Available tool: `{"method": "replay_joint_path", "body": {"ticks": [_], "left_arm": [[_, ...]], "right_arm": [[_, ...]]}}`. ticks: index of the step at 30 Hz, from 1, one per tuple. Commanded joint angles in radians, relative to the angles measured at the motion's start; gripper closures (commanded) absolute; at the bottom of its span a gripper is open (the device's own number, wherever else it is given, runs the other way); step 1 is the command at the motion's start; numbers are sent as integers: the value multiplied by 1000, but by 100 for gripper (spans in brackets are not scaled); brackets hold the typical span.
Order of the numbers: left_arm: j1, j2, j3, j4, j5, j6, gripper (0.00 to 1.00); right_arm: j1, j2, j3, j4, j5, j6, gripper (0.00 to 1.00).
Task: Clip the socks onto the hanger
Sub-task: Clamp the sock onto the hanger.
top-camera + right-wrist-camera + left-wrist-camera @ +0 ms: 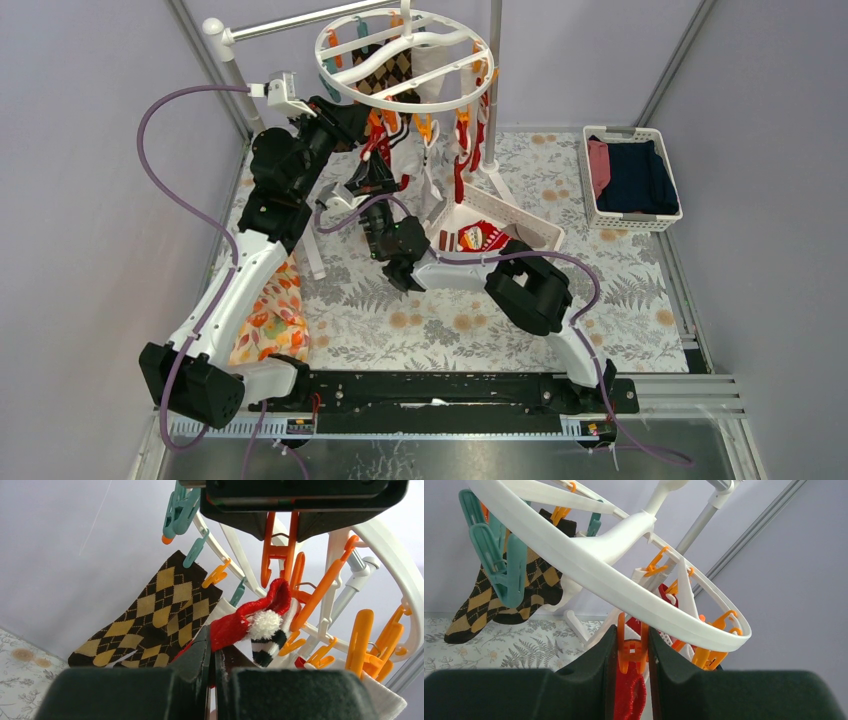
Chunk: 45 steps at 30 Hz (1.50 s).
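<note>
The hanger [405, 55] is a round white ring hung with orange and teal clips. My left gripper [632, 635] reaches up beneath its rim and is shut on an orange clip [633, 647], squeezing its handles. A red Christmas sock [235, 627] with a white pompom rises from my right gripper [212, 640], which is shut on it. The sock's cuff sits at the mouth of that clip [277, 555]. An argyle sock [504, 600] hangs from a teal clip. From above, both grippers [372, 125] [372, 178] sit under the ring's left side.
A white slatted basket [540, 225] with more socks [483, 237] stands below the hanger. Another basket [630, 175] of navy and pink clothes sits at the back right. An orange floral cloth [270, 315] lies by the left arm. The stand's grey pole [493, 90] rises behind the ring.
</note>
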Motion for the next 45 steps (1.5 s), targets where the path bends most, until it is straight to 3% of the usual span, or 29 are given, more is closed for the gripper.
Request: {"method": "replay_joint_path", "body": {"ticks": [1,45], "left_arm": [[-4,-32,4,-5,12,24,90],[18,-76,-55,79,79,6,91]], "right_arm": [[-15,-85,2,169,-16,21,100],[-27,-98,-16,3,10,130,100]]}}
